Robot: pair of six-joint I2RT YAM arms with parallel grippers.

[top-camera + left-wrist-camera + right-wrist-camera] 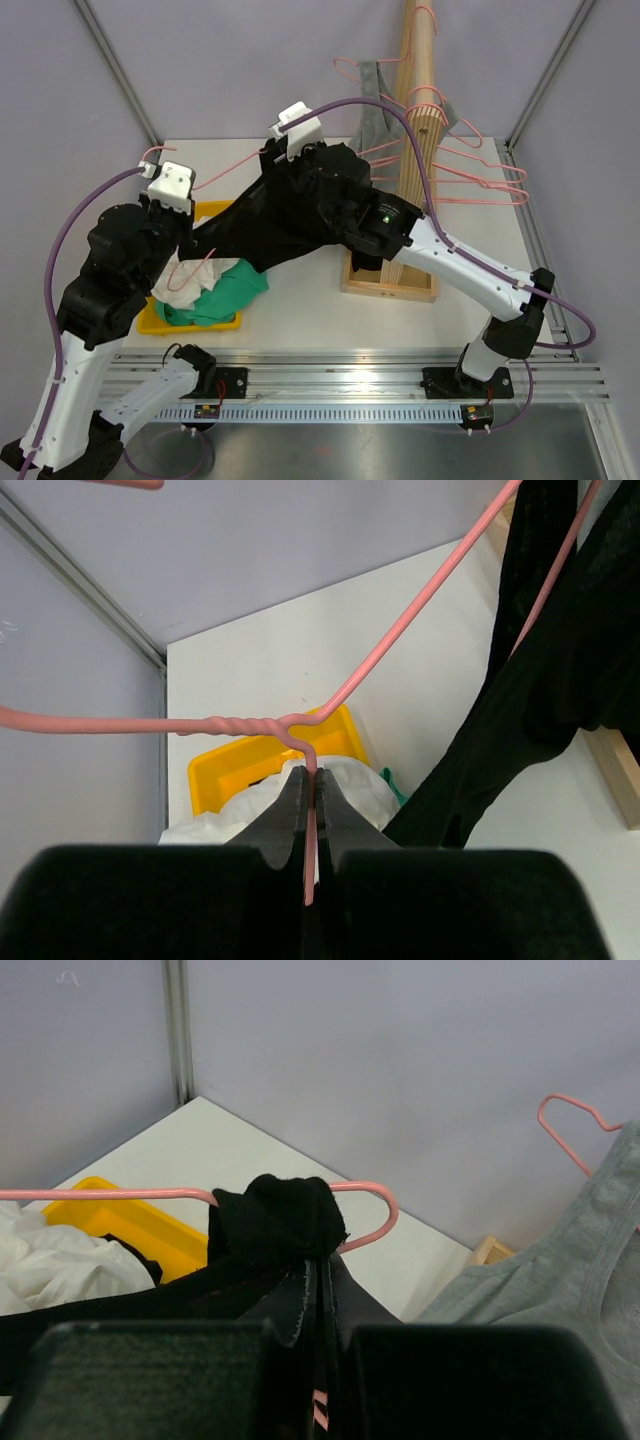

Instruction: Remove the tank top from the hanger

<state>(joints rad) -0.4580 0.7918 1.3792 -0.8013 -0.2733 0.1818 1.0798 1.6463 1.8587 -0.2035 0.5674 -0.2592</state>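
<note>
A black tank top (pixel 265 225) hangs on a pink wire hanger (pixel 400 630) held above the table between the two arms. My left gripper (pixel 308 780) is shut on the hanger's stem just below its twisted neck. My right gripper (pixel 322 1280) is shut on the bunched black strap (pixel 280 1222) at the hanger's rounded shoulder end (pixel 385 1215). The black fabric drapes down at the right of the left wrist view (pixel 560 670). In the top view the left gripper (pixel 170 195) is at the left and the right gripper (pixel 290 150) is further back.
A yellow bin (pixel 215 212) under the left arm holds white (pixel 185 280) and green (pixel 225 295) clothes. A wooden rack (pixel 415 130) at the back right carries several empty pink hangers (pixel 490 175) and a grey tank top (pixel 560 1270).
</note>
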